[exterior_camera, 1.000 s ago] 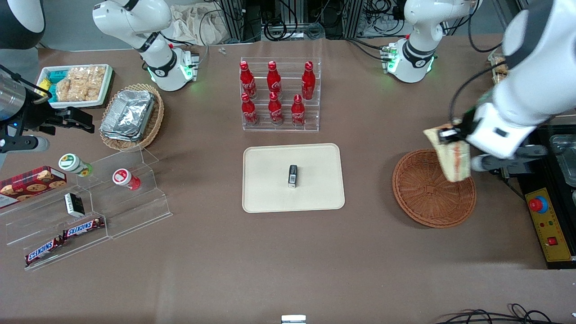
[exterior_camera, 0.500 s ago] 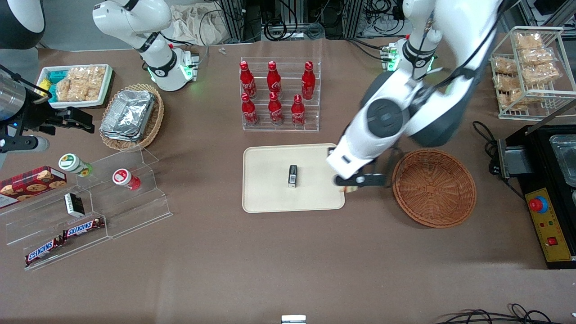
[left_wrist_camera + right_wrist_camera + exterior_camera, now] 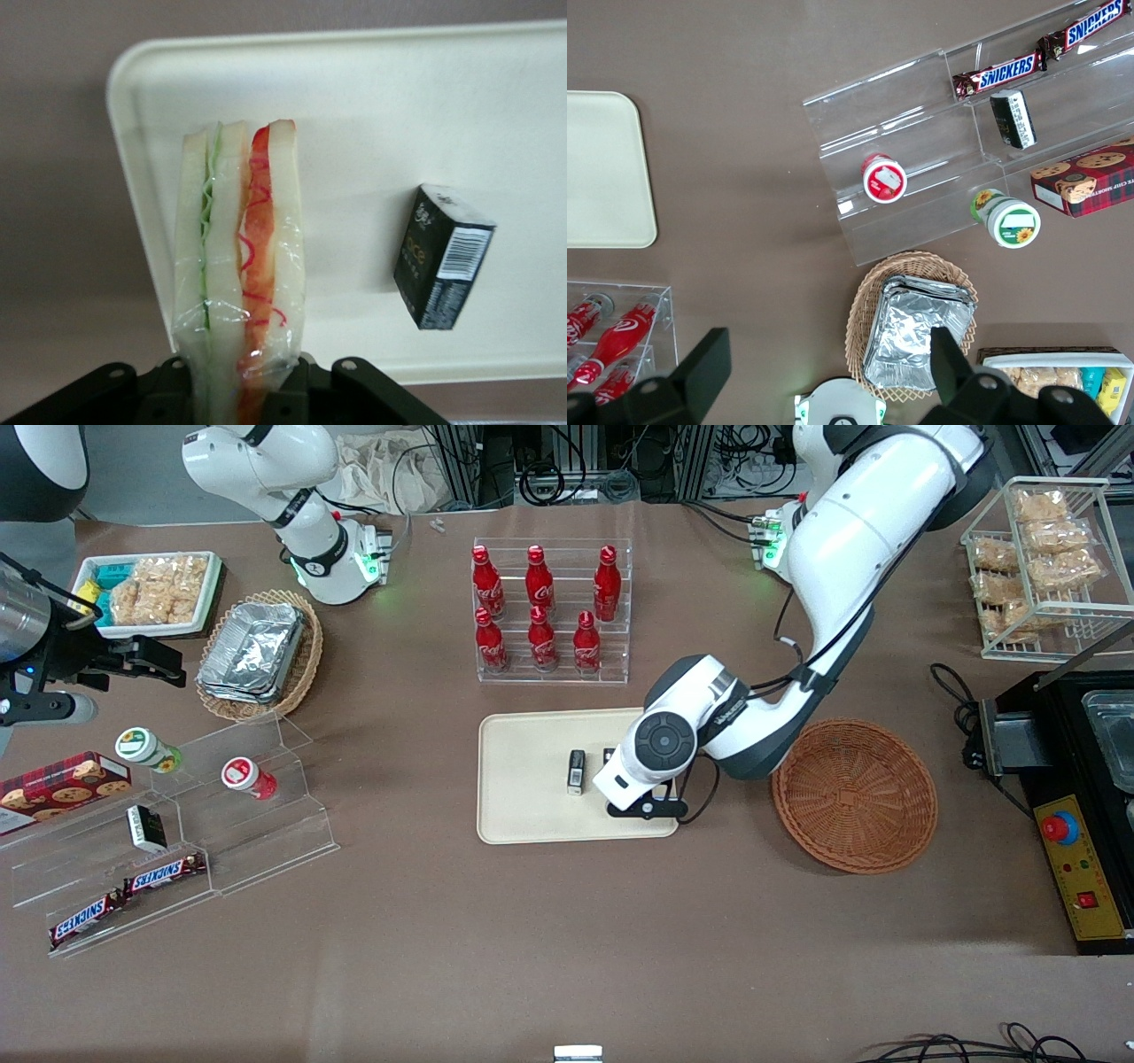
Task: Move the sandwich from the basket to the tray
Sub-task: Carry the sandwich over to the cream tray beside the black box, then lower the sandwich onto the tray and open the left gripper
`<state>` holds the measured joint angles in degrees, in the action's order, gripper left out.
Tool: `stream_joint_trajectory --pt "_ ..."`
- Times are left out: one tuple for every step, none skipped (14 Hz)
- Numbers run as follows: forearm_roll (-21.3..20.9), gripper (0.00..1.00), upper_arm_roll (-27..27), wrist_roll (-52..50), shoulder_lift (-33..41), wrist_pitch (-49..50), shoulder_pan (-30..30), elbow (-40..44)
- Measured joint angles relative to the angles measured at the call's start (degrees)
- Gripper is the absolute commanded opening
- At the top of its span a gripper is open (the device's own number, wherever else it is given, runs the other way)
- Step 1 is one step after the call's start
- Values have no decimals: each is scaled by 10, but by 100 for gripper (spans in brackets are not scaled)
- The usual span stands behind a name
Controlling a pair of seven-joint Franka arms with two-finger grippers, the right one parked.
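The sandwich (image 3: 239, 266), a wrapped wedge of pale bread with red and green filling, hangs just above the cream tray (image 3: 399, 133) near one of its corners. My left gripper (image 3: 239, 390) is shut on the sandwich's base. In the front view the gripper (image 3: 645, 806) is over the end of the tray (image 3: 532, 815) nearest the basket, and the wrist hides the sandwich. The round reddish-brown basket (image 3: 855, 793) beside the tray holds nothing. A small black box (image 3: 577, 771) lies in the middle of the tray, close to the sandwich (image 3: 443, 257).
A clear rack of red bottles (image 3: 540, 611) stands farther from the camera than the tray. Acrylic steps with snacks (image 3: 177, 824) and a tan basket of foil trays (image 3: 257, 655) lie toward the parked arm's end. A wire rack of packets (image 3: 1036, 558) and a control box (image 3: 1076, 868) are at the working arm's end.
The left arm has carried the sandwich from above the basket across to the tray and lowered it near the black box. The basket is now uncovered.
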<state>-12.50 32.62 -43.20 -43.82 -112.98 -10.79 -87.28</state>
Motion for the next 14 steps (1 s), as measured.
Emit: stream_joint_trajectory --pt "-8 1 -1 -2 -6 -11 -3 -6" --pt "-22 21 -1 -5 -10 -15 -4 -10" --pt "-33 47 -2 -9 -14 -16 -5 -12" --pt "-39 78 -2 -11 -18 -16 -5 -12" --pt "-43 100 -3 -12 -21 -16 -5 -12" --pt "-49 100 -3 -12 -22 -17 -4 -12" --pt "-55 100 -3 -12 -22 -18 -4 -11" --pt "-57 100 -3 -13 -21 -18 -4 -9" --pt "-59 100 -3 -13 -20 -18 -4 -6" --pt "-60 100 -3 -14 -15 -18 -3 0" --pt "-60 100 -3 -15 -7 -16 -3 9" --pt "-60 100 -3 -16 6 -6 -2 19" --pt "-60 100 -3 -16 24 18 0 31" --pt "-60 100 -4 -15 47 49 0 44"
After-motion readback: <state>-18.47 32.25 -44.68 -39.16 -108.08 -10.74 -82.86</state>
